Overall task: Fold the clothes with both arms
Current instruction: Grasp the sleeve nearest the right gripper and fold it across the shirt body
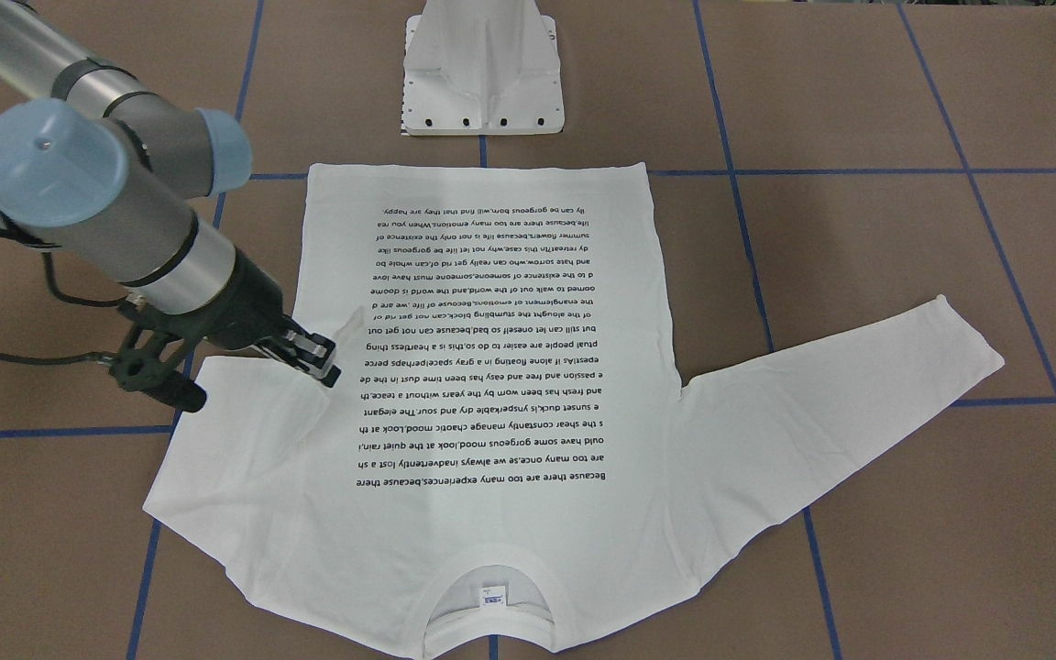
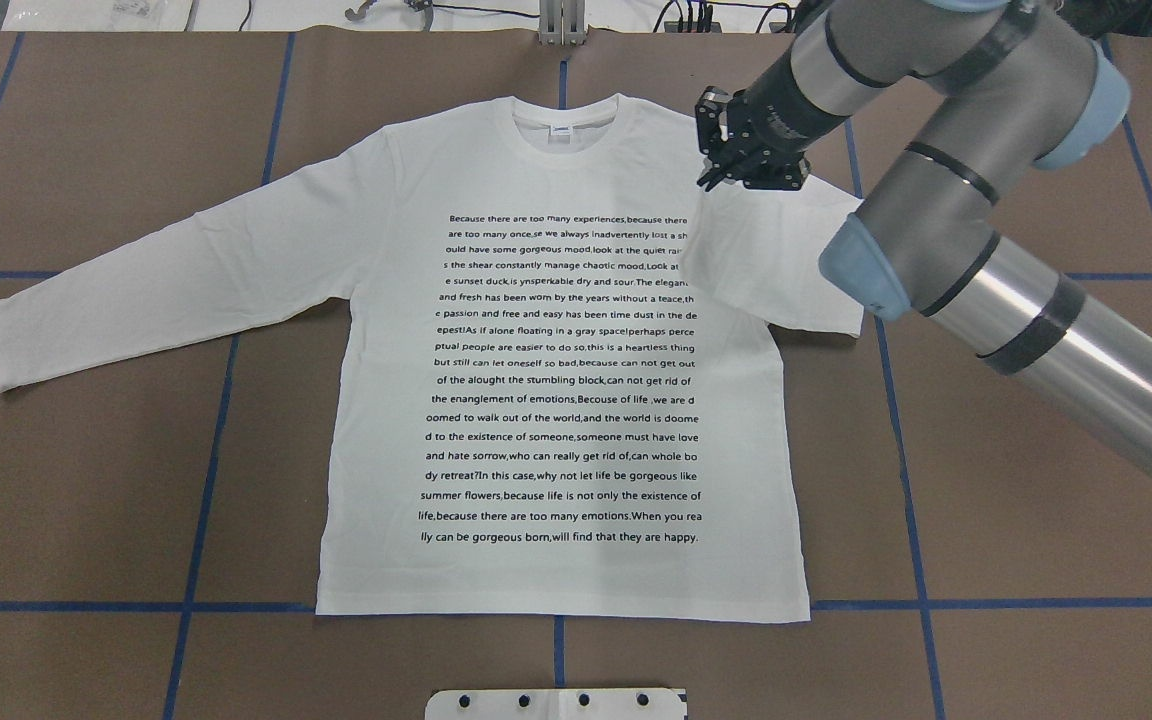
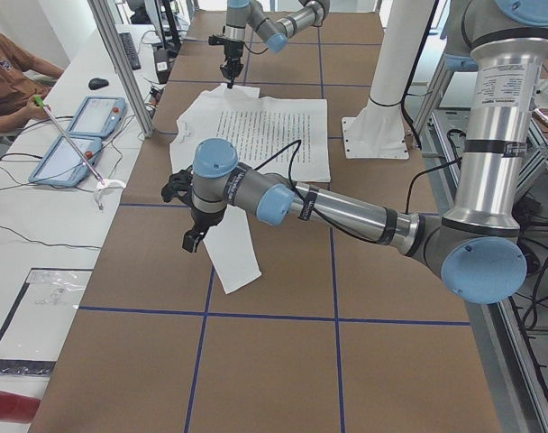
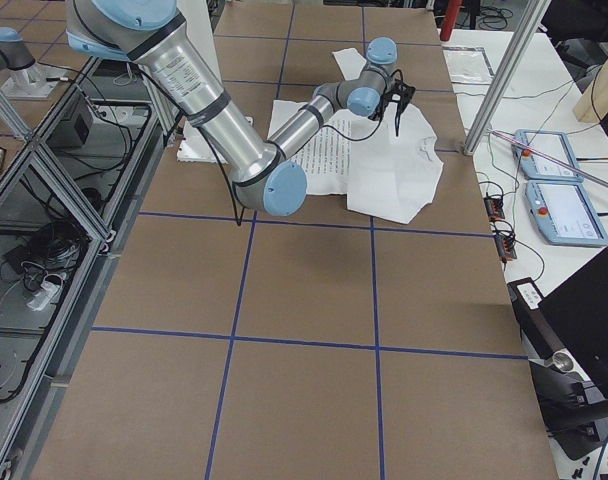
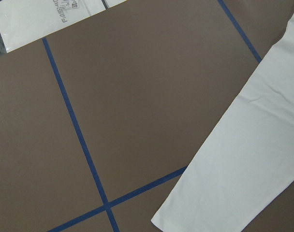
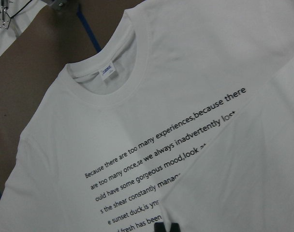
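White printed T-shirt [image 2: 561,350] flat, one sleeve [image 2: 776,270] folded inward.

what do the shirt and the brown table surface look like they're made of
T-shirt: soft white knit, probably cotton, matte; it wrinkles and drapes limply, and the collar looks ribbed. Table surface: brown, matte, perhaps paper or card sheet; flat, no shine, marked with blue tape.

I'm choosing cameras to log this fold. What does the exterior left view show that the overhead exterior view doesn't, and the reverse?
Only exterior left: the left arm, its left gripper beside the T-shirt's outstretched sleeve, a seated person and two tablets. Only overhead: the print legible line by line, and the neck tag. Both: the T-shirt spread on the brown table, the right arm with the right gripper at the folded-in sleeve.
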Available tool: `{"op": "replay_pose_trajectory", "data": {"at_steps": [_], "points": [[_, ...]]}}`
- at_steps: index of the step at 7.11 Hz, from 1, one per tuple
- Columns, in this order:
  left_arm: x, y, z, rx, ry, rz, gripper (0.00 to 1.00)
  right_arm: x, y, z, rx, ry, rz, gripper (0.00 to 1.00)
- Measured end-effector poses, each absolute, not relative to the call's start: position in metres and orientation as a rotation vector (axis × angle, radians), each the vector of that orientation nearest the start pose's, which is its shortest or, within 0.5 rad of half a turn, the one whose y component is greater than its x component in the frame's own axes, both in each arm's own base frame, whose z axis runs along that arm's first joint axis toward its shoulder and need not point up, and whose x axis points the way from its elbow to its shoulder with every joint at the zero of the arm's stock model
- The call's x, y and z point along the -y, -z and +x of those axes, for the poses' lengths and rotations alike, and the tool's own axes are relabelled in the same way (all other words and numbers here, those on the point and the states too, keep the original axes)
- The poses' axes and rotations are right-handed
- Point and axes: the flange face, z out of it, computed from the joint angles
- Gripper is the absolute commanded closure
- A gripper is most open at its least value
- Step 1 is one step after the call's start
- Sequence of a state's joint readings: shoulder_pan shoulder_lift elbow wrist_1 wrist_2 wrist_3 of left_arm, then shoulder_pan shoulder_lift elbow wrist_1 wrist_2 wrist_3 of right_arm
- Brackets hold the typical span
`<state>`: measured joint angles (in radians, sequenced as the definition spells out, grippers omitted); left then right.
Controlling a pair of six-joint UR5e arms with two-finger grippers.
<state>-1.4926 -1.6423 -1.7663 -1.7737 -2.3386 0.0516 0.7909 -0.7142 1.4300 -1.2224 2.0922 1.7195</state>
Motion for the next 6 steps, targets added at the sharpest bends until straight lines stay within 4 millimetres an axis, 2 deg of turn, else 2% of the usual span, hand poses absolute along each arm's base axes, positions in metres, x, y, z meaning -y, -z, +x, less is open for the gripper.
{"op": "replay_pose_trajectory", "data": {"at_steps": [1,2,3,4,6], "points": [[0.533,-0.502,-0.022,-0.762,-0.302,0.438,0.00,0.582,-0.096,-0.499,1.160,-0.575,-0.105,1.00],[0.532,-0.501,-0.022,-0.762,-0.304,0.438,0.00,0.576,-0.065,-0.527,1.181,-0.569,-0.091,1.00],[0.532,-0.501,-0.022,-0.765,-0.305,0.439,0.00,0.568,-0.044,-0.557,1.210,-0.550,-0.073,1.00],[0.532,-0.501,-0.021,-0.769,-0.306,0.439,0.00,0.558,-0.032,-0.583,1.229,-0.536,-0.057,1.00],[0.531,-0.500,-0.021,-0.771,-0.307,0.440,0.00,0.547,-0.028,-0.606,1.235,-0.533,-0.043,1.00]]}}
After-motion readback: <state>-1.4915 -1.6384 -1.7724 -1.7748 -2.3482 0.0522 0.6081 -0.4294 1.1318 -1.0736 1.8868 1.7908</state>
